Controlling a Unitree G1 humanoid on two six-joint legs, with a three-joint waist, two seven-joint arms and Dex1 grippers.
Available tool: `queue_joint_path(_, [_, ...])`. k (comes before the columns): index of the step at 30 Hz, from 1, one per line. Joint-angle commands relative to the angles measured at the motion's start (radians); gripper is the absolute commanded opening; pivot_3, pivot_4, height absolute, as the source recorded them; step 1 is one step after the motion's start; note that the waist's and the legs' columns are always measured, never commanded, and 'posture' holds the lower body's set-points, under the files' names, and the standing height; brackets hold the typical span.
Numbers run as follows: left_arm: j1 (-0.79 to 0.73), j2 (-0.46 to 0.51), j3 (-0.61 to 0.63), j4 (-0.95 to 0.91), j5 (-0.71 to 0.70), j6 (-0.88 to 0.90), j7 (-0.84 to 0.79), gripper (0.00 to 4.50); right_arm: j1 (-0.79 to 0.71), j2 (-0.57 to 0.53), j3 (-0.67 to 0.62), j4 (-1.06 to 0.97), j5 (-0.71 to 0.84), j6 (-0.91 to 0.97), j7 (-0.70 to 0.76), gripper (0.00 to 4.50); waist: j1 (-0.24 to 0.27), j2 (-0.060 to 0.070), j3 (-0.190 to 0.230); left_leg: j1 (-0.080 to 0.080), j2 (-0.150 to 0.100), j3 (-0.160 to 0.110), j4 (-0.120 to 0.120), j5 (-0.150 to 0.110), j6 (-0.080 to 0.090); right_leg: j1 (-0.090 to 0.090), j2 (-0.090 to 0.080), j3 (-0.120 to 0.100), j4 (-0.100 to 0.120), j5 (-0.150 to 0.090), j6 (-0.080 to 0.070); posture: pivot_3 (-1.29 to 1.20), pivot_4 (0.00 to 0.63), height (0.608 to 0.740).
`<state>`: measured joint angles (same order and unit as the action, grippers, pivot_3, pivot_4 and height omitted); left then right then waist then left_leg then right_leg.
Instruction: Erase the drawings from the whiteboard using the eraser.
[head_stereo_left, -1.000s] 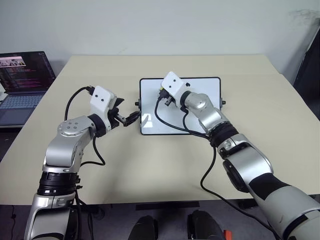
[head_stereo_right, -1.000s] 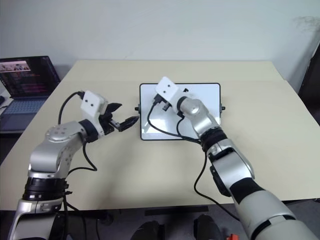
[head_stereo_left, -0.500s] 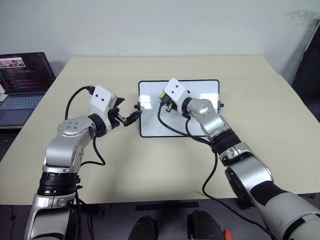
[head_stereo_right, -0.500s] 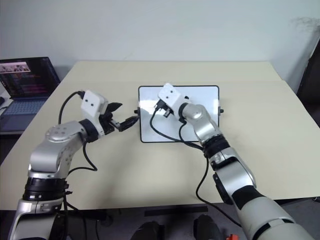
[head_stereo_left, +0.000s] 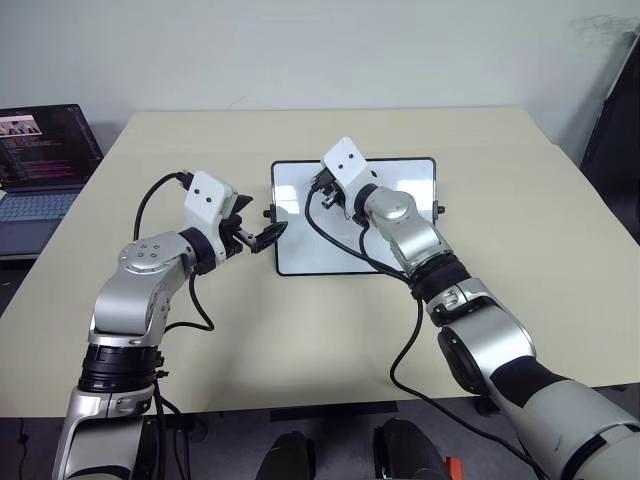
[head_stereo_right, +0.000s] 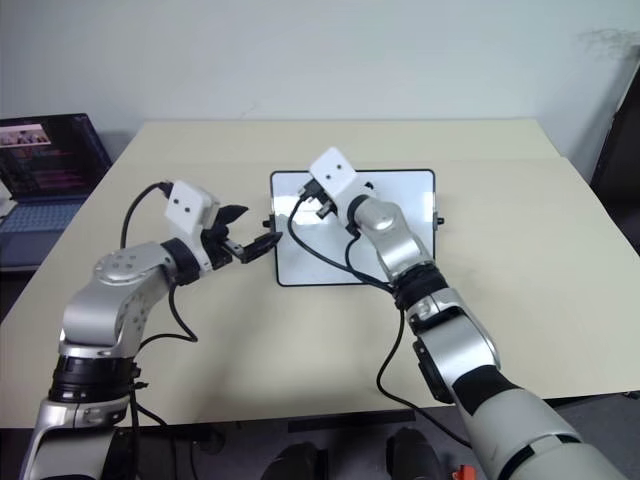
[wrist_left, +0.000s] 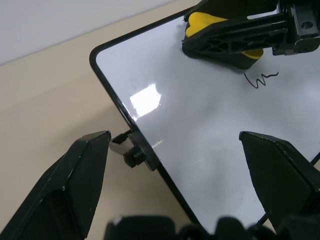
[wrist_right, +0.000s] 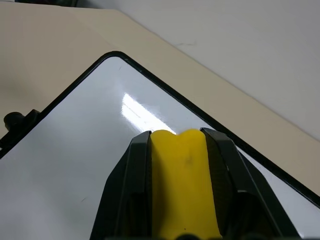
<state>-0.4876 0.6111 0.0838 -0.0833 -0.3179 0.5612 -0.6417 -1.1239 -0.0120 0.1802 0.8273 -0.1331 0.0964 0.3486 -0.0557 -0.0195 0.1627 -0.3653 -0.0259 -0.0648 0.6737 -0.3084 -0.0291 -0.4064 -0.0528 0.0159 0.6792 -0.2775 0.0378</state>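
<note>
We count one whiteboard, glossy white, thin black frame, rounded corners, lying flat mid-table, a small black knob on its short side. One eraser, a smooth yellow block, is pinched tight between the right gripper's two black fingers, over the board's far left corner. One dark squiggle shows just beside it. The left gripper has its fingers spread wide, empty, at the board's left edge by the knob. One laptop sits off the table's left side.
</note>
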Motion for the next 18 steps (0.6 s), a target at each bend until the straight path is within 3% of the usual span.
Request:
queue_joint_path(1, [0.006, -0.001, 0.03, -0.054, -0.017, -0.002, 0.007, 4.5, 0.03, 0.005, -0.04, -0.112, 0.065, 0.009, 0.043, 1.12, -0.001, 0.0, 0.0, 0.0, 0.0, 0.0, 0.0, 0.0, 0.0, 0.0, 0.0, 0.0, 0.0, 0.0, 0.0, 0.0, 0.15, 0.74])
queue_joint_path(6, [0.043, 0.004, 0.037, -0.083, -0.041, -0.003, -0.015, 4.5, 0.133, -0.04, -0.08, -0.406, 0.183, 0.151, 0.159, 1.12, 0.001, 0.0, 0.001, -0.003, 0.0, 0.0, -0.002, 0.0, 0.0, -0.003, 0.0, 0.0, -0.001, 0.0, 0.0, 0.0, 0.15, 0.74])
queue_joint_path(11, [0.086, 0.021, 0.045, -0.109, -0.062, -0.021, -0.06, 4.5, 0.357, -0.179, -0.047, -0.837, 0.334, 0.375, 0.355, 1.12, 0.008, 0.0, 0.0, -0.007, 0.001, 0.0, -0.005, 0.0, -0.001, -0.005, 0.0, -0.001, -0.005, 0.0, 0.0, 0.0, 0.15, 0.74])
queue_joint_path(18, [0.149, 0.039, 0.035, -0.158, -0.082, -0.019, -0.117, 4.5, 0.629, -0.36, -0.018, -1.129, 0.345, 0.415, 0.41, 1.12, 0.017, 0.0, 0.001, -0.01, 0.001, 0.0, -0.006, 0.0, 0.0, -0.009, 0.0, -0.001, -0.006, 0.0, 0.001, 0.0, 0.15, 0.74])
